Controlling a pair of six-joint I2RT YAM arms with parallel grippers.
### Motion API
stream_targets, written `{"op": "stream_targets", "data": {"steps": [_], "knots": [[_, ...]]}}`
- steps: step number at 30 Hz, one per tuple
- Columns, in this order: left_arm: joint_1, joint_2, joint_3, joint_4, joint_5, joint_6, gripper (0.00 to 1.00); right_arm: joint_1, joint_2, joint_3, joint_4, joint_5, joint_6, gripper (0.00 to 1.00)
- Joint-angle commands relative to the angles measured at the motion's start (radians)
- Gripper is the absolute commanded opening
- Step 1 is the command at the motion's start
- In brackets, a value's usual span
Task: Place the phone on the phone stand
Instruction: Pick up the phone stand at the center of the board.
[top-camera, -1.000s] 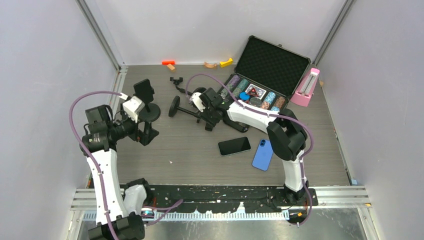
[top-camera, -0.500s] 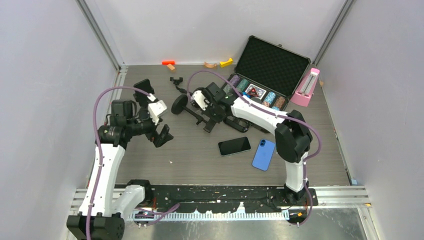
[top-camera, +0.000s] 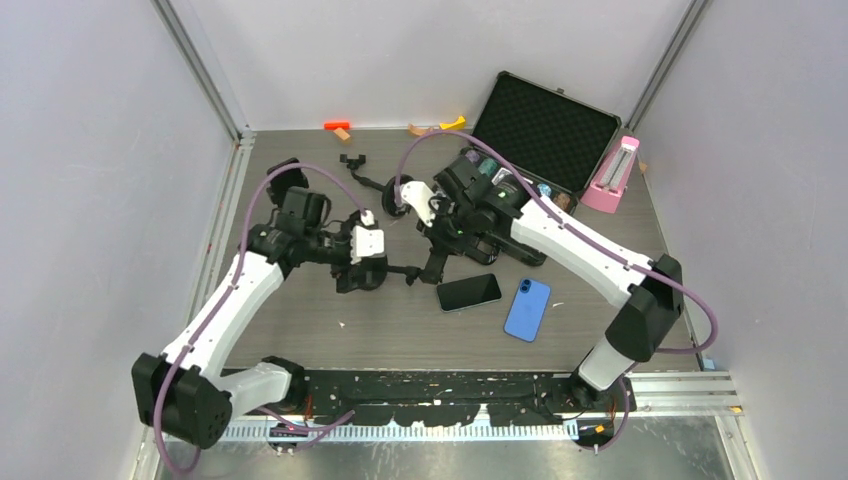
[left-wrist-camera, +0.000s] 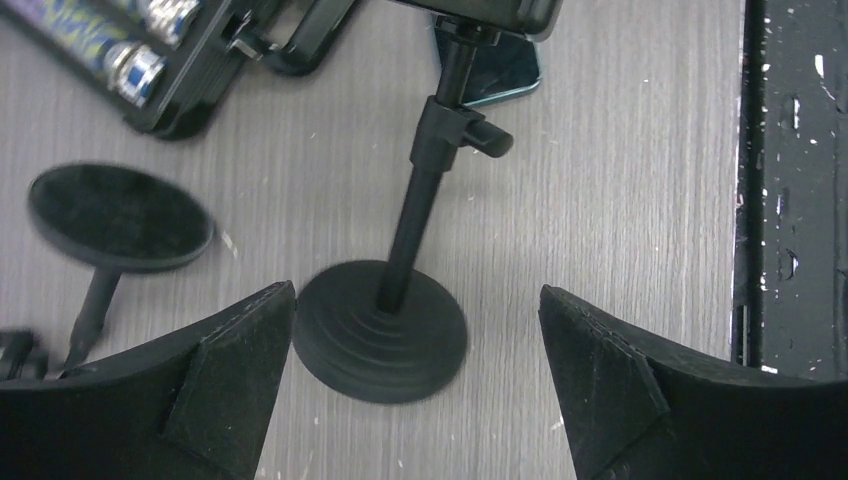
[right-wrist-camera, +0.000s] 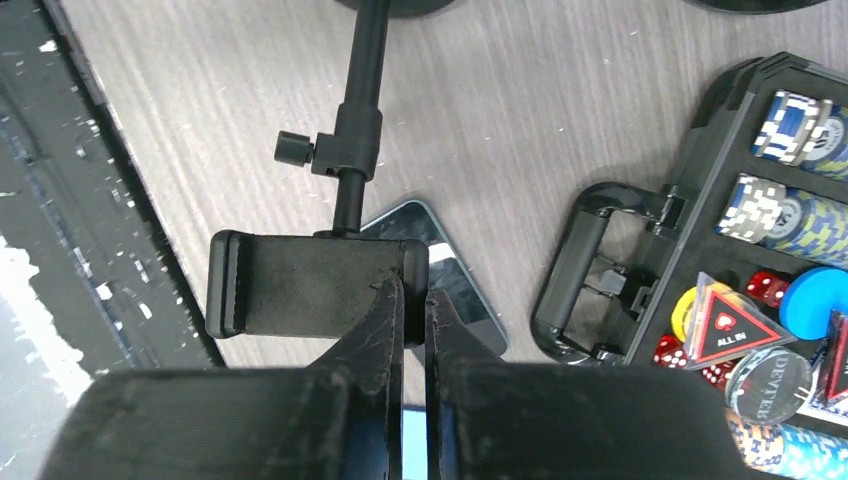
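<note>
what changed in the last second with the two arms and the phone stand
The left arm swung from the table's left edge to the middle. The open left gripper now straddles the base of the phone stand. The right gripper closed on the stand's cradle and shifted slightly toward the phones. The black phone, blue phone and chip case stayed put.

— Can you read anything on the table?

— Yes. In the right wrist view you'll see "ALL IN" on the red-and-black triangular token (right-wrist-camera: 727, 335). It lies in the open case (top-camera: 545, 125) at the far right of the table.

— Anything beside it?

— The round clear button (right-wrist-camera: 772, 378) touching it carries a word starting "DE". You can't make out the rest.
</note>
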Motion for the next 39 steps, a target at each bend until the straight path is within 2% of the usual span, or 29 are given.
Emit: {"op": "stream_targets", "data": {"steps": [1,9,15,22,30,34,36,38,39], "knots": [[-0.051,0.055,-0.012,0.072,0.097,0.103,0.94,0.005,-0.093,-0.012,0.009,-0.118,-0.025,0.0],[-0.132,0.141,-0.096,0.235,0.191,0.054,0.88,0.005,-0.128,-0.001,-0.017,-0.142,-0.018,0.0],[-0.179,0.244,-0.106,0.322,0.204,0.005,0.81,0.006,-0.136,0.007,-0.023,-0.149,-0.014,0.0],[-0.182,0.322,-0.122,0.389,0.199,-0.015,0.7,0.005,-0.156,0.002,-0.024,-0.145,-0.014,0.0],[-0.182,0.347,-0.18,0.533,0.233,-0.121,0.39,0.005,-0.164,-0.01,-0.013,-0.14,-0.01,0.0],[-0.182,0.346,-0.217,0.638,0.251,-0.209,0.19,0.005,-0.158,0.0,-0.003,-0.128,0.01,0.02],[-0.182,0.341,-0.252,0.717,0.254,-0.267,0.04,0.005,-0.155,0.009,-0.001,-0.12,0.021,0.06],[-0.182,0.333,-0.298,0.833,0.243,-0.343,0.0,0.005,-0.154,0.02,-0.001,-0.108,0.032,0.19],[-0.182,0.328,-0.323,0.905,0.235,-0.382,0.0,0.005,-0.155,0.023,-0.001,-0.103,0.036,0.29]]}}
